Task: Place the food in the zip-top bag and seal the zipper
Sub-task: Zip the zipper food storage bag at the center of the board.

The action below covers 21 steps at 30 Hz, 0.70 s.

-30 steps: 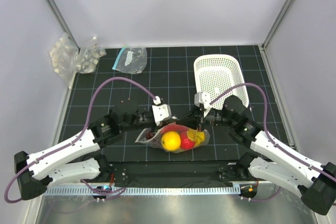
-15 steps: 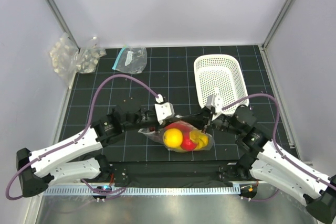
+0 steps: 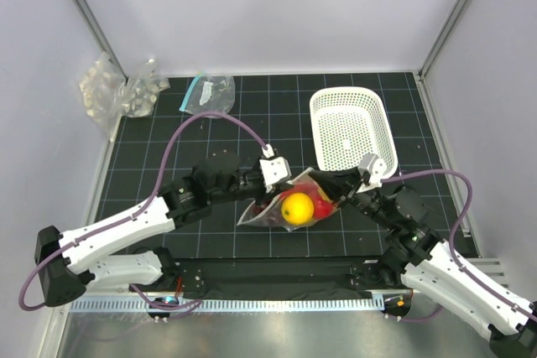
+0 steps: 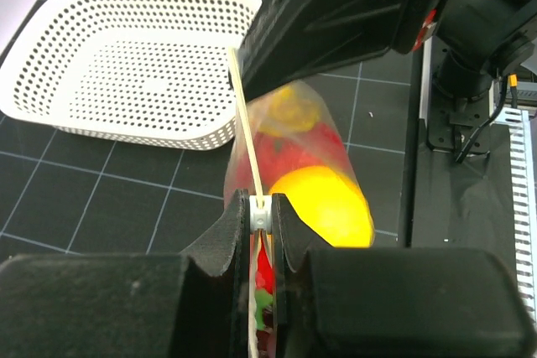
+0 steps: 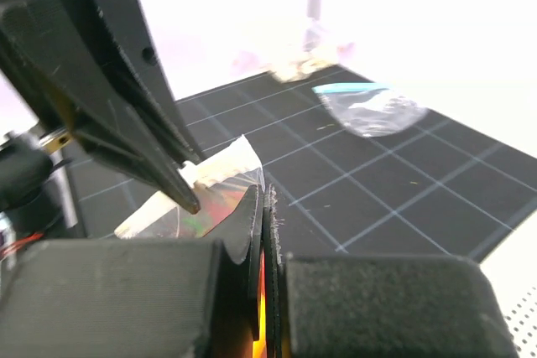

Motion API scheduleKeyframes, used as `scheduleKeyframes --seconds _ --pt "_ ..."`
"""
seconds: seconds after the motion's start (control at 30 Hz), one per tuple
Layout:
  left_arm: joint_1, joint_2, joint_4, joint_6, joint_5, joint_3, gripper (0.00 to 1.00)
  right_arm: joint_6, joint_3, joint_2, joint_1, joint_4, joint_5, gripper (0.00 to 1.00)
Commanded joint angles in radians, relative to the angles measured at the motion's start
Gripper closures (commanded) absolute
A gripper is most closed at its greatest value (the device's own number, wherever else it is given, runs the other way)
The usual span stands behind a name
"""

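Note:
The zip-top bag (image 3: 258, 214) hangs between both grippers above the mat, stretched taut. Inside it are a round yellow fruit (image 3: 296, 208), a round red fruit (image 3: 320, 205) and other food pressed behind them. In the left wrist view the pale zipper (image 4: 245, 123) runs away from my left gripper (image 4: 262, 211), which is shut on the small white slider on that strip. The yellow fruit (image 4: 323, 207) bulges just to the right of the strip. My right gripper (image 5: 266, 199) is shut on the bag's opposite end, with the plastic pinched flat between its fingers. The two grippers face each other closely (image 3: 288, 184) (image 3: 333, 193).
A white perforated basket (image 3: 348, 127) stands just behind the right gripper. A clear bag with a teal strip (image 3: 207, 94) and bumpy clear packs (image 3: 117, 90) lie at the back left. Grey walls close in the left, back and right sides.
The right gripper has shut on the bag's end. Both grippers have carried the bag to the right and a little toward the basket, pulling it taut.

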Motion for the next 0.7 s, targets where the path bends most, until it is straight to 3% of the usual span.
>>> scheduleKeyframes --seconds 0.0,0.2,0.4,0.6,0.67 --pt "0.004 0.01 -0.069 -0.028 -0.021 0.038 1.0 -0.012 -0.006 -0.074 -0.02 0.13 0.295 0.99" --pt "0.006 0.032 -0.074 -0.058 -0.031 0.047 1.0 -0.011 -0.034 -0.163 -0.02 0.124 0.566 0.99" --pt "0.006 0.121 -0.214 -0.083 -0.083 0.122 1.0 0.009 -0.046 -0.181 -0.02 0.108 0.884 0.99" --pt "0.004 0.239 -0.538 -0.155 -0.138 0.306 1.0 0.012 -0.045 -0.165 -0.02 0.105 0.895 0.99" --pt "0.001 0.234 -0.575 -0.169 -0.159 0.319 1.0 0.012 -0.043 -0.152 -0.02 0.11 0.892 0.99"
